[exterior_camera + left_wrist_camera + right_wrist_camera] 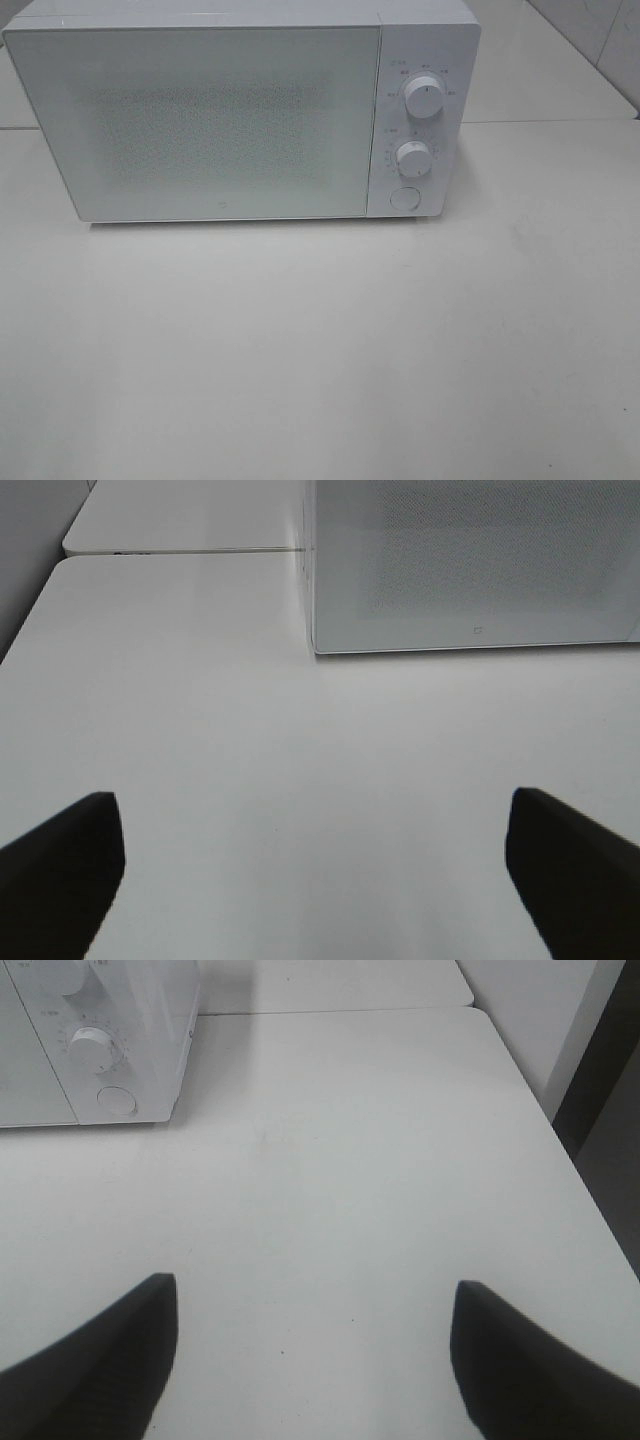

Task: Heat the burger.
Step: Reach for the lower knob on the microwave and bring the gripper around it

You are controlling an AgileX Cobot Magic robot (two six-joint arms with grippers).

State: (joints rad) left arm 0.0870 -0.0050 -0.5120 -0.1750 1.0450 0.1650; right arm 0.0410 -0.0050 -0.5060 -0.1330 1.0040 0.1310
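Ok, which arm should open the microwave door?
Right, probably. The round button under the knobs, likely the door release, lies on the right side of the microwave, ahead of the open right gripper. The open left gripper faces only the left end of the door. No burger in view.

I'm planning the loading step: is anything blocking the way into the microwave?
Yes: the door of the microwave is shut across its front. No burger shows in any view.

The left claw (310, 815) hangs spread wide over the white desk (200, 710); a white microwave (470, 570), door shut, sits at the desk's far edge.
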